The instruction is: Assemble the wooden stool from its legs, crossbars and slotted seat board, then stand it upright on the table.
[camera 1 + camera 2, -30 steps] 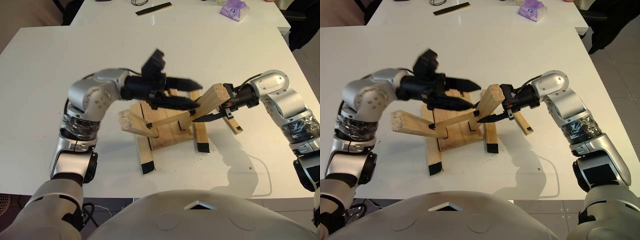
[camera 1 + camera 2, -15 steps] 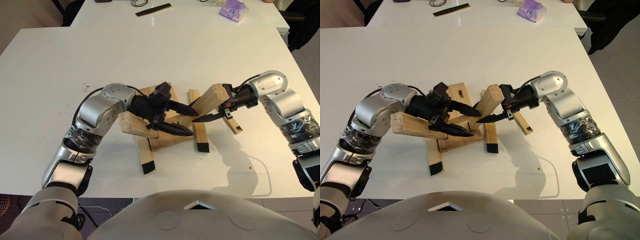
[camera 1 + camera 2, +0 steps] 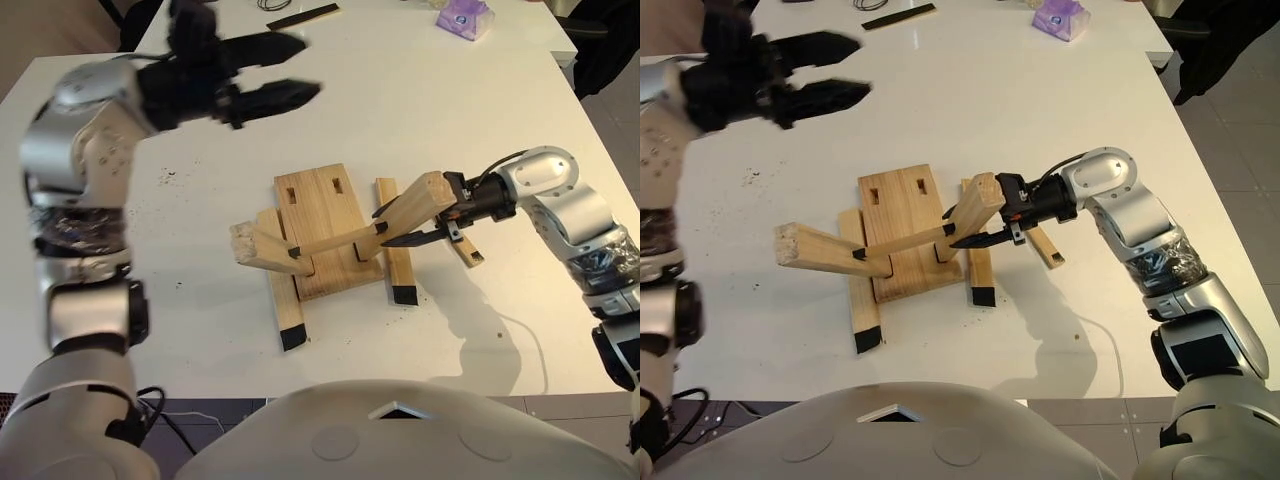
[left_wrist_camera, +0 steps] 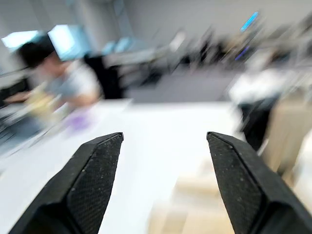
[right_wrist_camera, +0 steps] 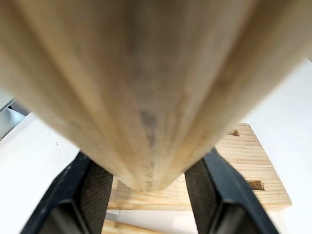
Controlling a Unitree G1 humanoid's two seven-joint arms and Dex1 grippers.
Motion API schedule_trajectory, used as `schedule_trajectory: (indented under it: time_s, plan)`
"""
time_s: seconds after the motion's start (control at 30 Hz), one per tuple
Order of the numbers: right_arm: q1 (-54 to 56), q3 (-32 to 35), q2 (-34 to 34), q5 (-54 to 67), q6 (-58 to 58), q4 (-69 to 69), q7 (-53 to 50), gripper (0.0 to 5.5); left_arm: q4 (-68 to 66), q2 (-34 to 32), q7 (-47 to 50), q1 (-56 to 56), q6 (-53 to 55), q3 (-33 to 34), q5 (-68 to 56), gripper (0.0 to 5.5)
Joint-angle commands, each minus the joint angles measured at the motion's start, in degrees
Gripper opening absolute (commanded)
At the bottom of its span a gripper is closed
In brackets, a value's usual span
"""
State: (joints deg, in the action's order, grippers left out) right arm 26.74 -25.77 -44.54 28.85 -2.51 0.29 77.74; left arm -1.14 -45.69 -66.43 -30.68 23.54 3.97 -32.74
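The left arm has swung up and away from the stool parts, where its claw sat down by the crossbar half a second ago. The left claw (image 3: 305, 68) now hangs high over the far left of the bench (image 3: 470, 120), its fingers spread wide with nothing between them.

The right claw (image 3: 408, 228) has stayed put, closed on the raised leg (image 3: 415, 198). In the right wrist view both fingers (image 5: 97, 187) flank that leg, apparently pressed to it, though the contact itself is hard to make out.

That leg tilts up off the bench, and the crossbar (image 3: 335, 240) joins it to a second leg (image 3: 262, 247), which slopes up to the left. This joined frame sits over the slotted seat board (image 3: 318, 205), which lies flat near the bench's middle. A loose leg (image 3: 285, 310) lies flat beside the board on its left, and another loose leg (image 3: 397, 265) on its right. A short piece (image 3: 468, 250) lies near the right claw.
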Motion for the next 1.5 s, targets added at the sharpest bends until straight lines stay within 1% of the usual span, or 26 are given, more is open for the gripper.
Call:
schedule_trajectory:
  time_s: [0.03,0.1,0.13,0.2,0.3,0.43,0.53,0.63,0.73,0.9,1.0,1.1,1.2,1.37,1.5]
  plan:
    - [-11.67,-1.63,-8.33,-7.28,-7.78,-2.91,-1.21,2.0,0.96,-8.44,-0.61,22.72,-18.24,-0.57,16.62,3.19]
    - [-13.24,0.25,-10.11,-5.97,-8.62,-4.63,-1.66,2.0,10.49,-8.21,-3.46,35.24,-16.68,3.0,12.33,3.19]
    - [-14.11,1.02,-10.88,-5.56,-8.85,-5.3,-1.75,2.0,13.81,-8.38,-4.45,38.98,-16.86,3.66,11.16,3.19]
    - [-15.44,2.04,-11.91,-4.96,-9.31,-6.34,-1.99,2.0,17.4,-8.33,-4.47,41.5,-16.39,3.68,10.09,3.19]
    - [-14.84,2.11,-11.62,-5.11,-9.8,-5.96,-1.9,2.0,22.91,-7.38,-3.1,41.84,-12.69,4.67,6.44,3.19]
    - [-13.55,1.39,-10.48,-5.59,-10.53,-5.68,-1.95,2.0,27.95,-5.8,0.49,38.23,-7.41,5.23,0.43,3.19]
    - [-13.04,0.43,-9.94,-6.01,-10.58,-5.9,-1.42,2.0,32.99,-5.83,1.78,37.29,-3.73,5.31,-4.12,3.19]
    - [-11.69,-1.38,-8.67,-6.53,-11.07,-6.3,-0.84,2.0,36.38,-5.87,1.37,35.05,-2.06,1.17,-4.13,3.19]
    - [-9.55,-3.26,-6.61,-7.54,-11.34,-5.68,-0.31,2.0,34.23,-4.44,1.81,32.91,-1.7,-2.8,-0.47,3.19]
    - [-7.44,-7.04,-3.34,-9.12,-11.78,-5.46,0.57,2.0,30.42,0.05,4.23,28.39,0.61,-8.28,2.35,3.19]
    - [-6.4,-9.46,-1.39,-10.26,-12.06,-4.97,1.2,2.0,28.89,3.98,5.15,25.98,1.56,-12.82,4.28,3.19]
    - [-4.93,-11.83,0.71,-11.48,-12.05,-3.09,2.01,2.0,29.21,7.9,5.9,23.05,3.52,-15.82,4.59,3.19]
    - [-4.66,-13.56,2.5,-12.72,-11.78,-1.05,2.2,2.0,28.83,11.91,6.7,18.41,6.67,-16.57,3.33,3.19]
    - [-4.93,-15.02,4.17,-12.89,-12.32,-0.59,1.81,2.0,26.13,17.28,7.34,11.0,11.81,-15.58,1.23,3.19]
    - [-4.35,-15.75,5.65,-12.72,-12.45,0.23,1.21,2.0,24.62,19.6,7.32,9.36,12.24,-16.64,3.73,3.19]
